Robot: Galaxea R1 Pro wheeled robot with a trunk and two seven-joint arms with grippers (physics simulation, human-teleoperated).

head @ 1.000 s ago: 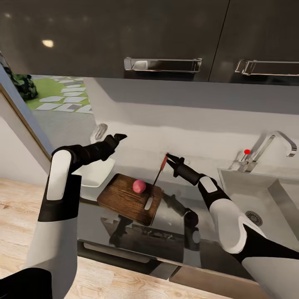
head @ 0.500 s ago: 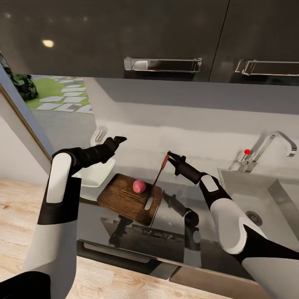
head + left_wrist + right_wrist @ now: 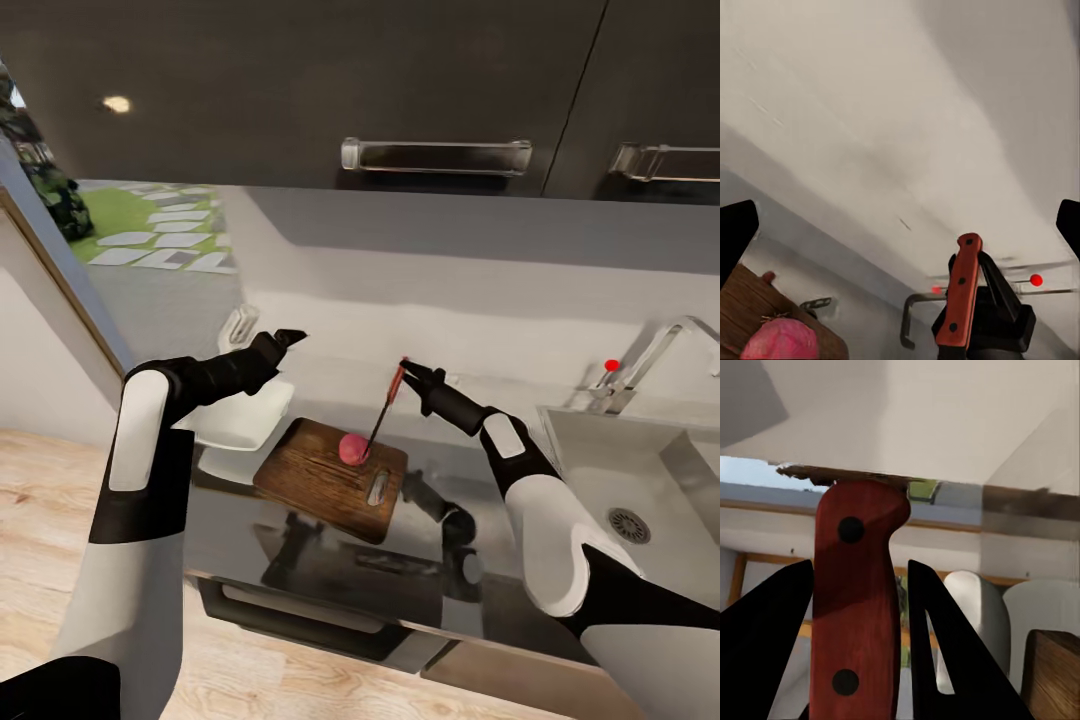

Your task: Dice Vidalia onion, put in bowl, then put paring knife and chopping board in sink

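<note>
Red-handled paring knife (image 3: 385, 412), right claw (image 3: 407, 374) gripping

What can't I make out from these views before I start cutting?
- Knife tip, head view: too thin and dark against the onion to tell whether it touches.
- Blade, right wrist view: hidden behind the red handle held in the right gripper.
- Bowl, head view: the left arm covers part, so its inside is unclear.
- Board and onion, left wrist view: cut off by the picture's edge.
- Sink, head view: cropped at the edge.
</note>
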